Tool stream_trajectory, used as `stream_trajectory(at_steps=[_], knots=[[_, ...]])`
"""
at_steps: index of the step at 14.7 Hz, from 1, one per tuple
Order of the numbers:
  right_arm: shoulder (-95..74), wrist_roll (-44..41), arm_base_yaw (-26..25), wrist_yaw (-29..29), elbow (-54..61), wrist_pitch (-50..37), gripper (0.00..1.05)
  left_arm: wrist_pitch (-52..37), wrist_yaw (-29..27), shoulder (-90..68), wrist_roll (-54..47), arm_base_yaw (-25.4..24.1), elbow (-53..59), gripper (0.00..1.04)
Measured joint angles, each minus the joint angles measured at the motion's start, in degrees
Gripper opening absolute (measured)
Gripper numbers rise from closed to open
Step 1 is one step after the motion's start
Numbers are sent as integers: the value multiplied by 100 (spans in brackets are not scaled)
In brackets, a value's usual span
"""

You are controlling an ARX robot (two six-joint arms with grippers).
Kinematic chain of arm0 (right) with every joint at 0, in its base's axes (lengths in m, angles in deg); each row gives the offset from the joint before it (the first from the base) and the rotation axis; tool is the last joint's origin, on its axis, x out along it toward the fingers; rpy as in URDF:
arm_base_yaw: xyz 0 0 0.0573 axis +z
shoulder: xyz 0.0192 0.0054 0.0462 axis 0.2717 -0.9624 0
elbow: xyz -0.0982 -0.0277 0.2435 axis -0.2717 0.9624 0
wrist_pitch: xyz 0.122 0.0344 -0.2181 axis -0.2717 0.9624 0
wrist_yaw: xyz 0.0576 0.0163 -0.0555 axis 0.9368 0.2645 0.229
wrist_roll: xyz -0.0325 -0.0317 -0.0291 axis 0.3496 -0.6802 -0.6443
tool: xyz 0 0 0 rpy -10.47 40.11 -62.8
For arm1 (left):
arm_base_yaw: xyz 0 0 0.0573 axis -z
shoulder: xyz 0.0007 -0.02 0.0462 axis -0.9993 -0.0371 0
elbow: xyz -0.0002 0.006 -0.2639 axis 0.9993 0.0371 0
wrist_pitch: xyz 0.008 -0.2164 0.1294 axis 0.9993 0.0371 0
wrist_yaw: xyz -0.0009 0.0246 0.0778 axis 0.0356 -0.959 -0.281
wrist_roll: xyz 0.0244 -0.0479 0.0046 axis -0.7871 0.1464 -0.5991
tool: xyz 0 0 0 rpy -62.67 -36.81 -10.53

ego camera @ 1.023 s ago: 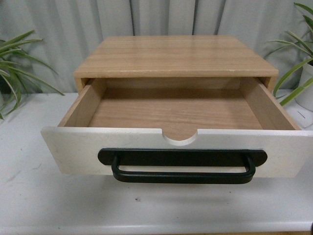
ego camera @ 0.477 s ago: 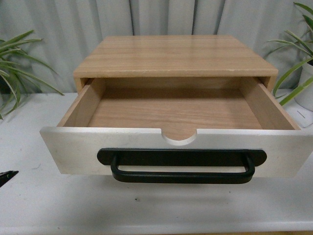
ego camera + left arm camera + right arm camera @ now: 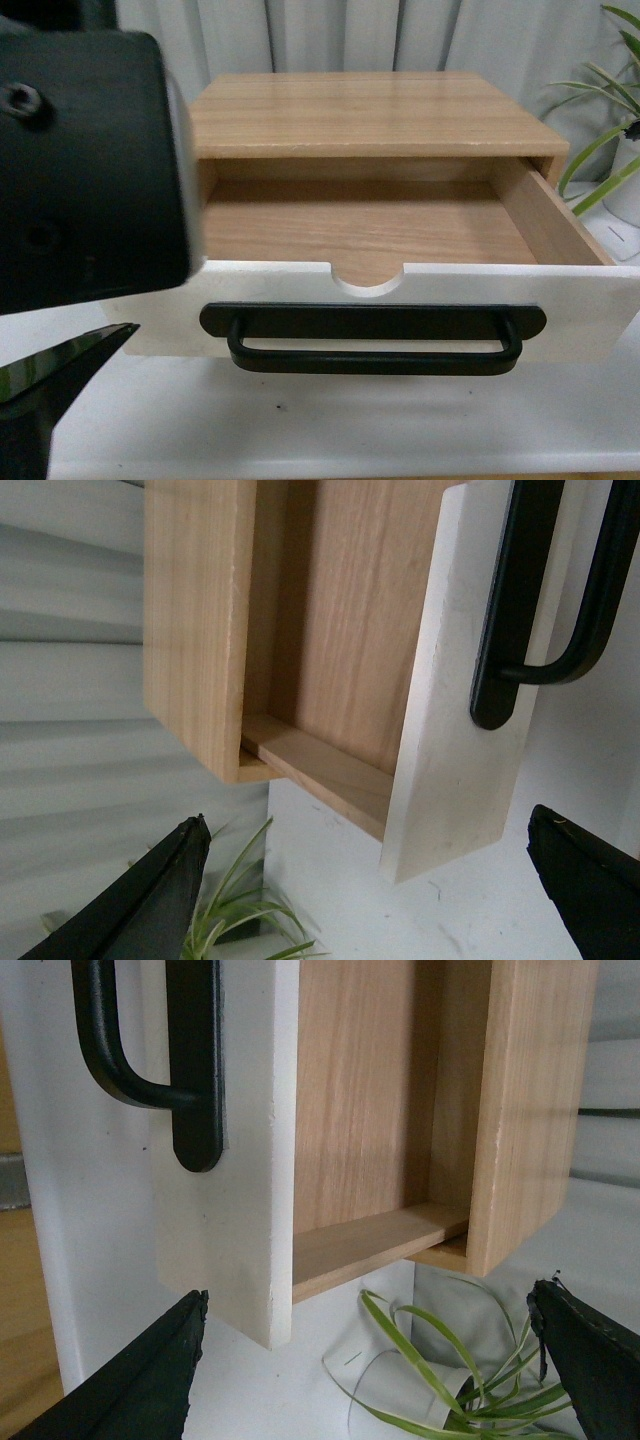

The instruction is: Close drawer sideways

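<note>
The drawer point(image 3: 440, 300) stands pulled far out of the light wood cabinet point(image 3: 370, 110). It has a white front with a half-round notch and a long black bar handle point(image 3: 375, 340), and it is empty inside. My left gripper point(image 3: 368, 825) is open, its fingers either side of the drawer's left front corner point(image 3: 450, 730) without touching it. The left arm point(image 3: 80, 150) fills the front view's upper left, with one black fingertip point(image 3: 60, 380) low down. My right gripper point(image 3: 370, 1300) is open near the drawer's right front corner point(image 3: 240, 1210) and is out of the front view.
The cabinet stands on a white table point(image 3: 330, 430) before a grey curtain. A green plant point(image 3: 610, 130) in a white pot stands at the right and shows in the right wrist view point(image 3: 440, 1380). Another plant point(image 3: 240, 910) stands left of the cabinet.
My left arm has risen into the front view and now hides the drawer's left side. The drawer has not moved.
</note>
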Motion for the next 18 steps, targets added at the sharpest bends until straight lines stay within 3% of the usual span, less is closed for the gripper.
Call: stream_trajectory(at_steps=[18], knots=[[-1969, 343, -92, 50, -1235, -800, 98, -2138, -481, -2559, 66, -17, -837, 98]])
